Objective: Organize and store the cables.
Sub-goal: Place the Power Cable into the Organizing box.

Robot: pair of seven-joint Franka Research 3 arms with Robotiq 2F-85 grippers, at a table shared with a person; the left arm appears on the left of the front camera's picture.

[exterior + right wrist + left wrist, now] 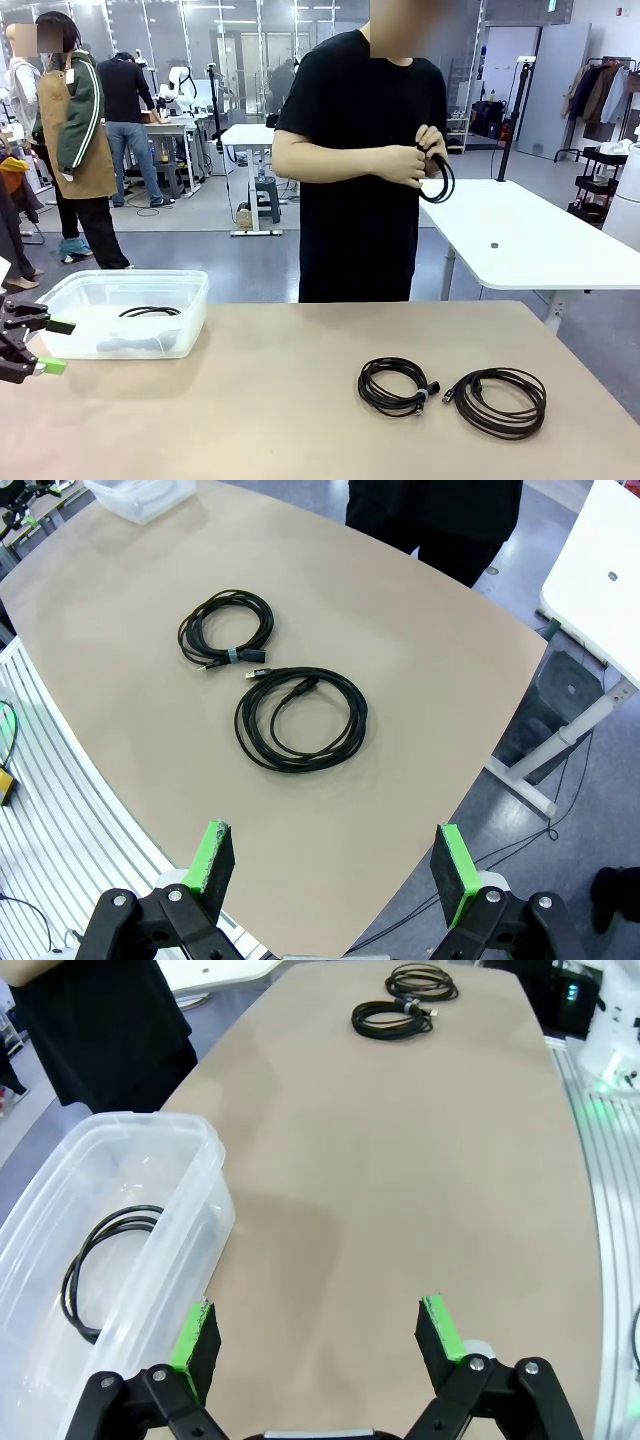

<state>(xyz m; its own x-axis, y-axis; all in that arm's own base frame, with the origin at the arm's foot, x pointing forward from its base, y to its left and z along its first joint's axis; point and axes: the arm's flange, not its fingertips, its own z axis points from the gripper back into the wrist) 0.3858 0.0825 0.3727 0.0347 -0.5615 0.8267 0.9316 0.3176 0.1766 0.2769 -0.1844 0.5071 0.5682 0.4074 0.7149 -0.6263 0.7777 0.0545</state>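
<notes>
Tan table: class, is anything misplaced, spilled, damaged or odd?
Nothing stands out. A tied black cable coil lies beside a looser black coil on the tan table; a third lies in the clear plastic bin; the person's hands hold a fourth.

Bright, even light from the white ceiling light strips (212, 6) far behind the matte beige table top (280, 420) leaves that top free of glare, and the thin black coiled cables (372, 390) on it throw hardly any shadow. Beside the clear plastic bin (190, 1160) at the table's end lies one soft, broad patch of shade. Both wrist views are sharp but wide-angle, bowing the table's edges into curves.
</notes>
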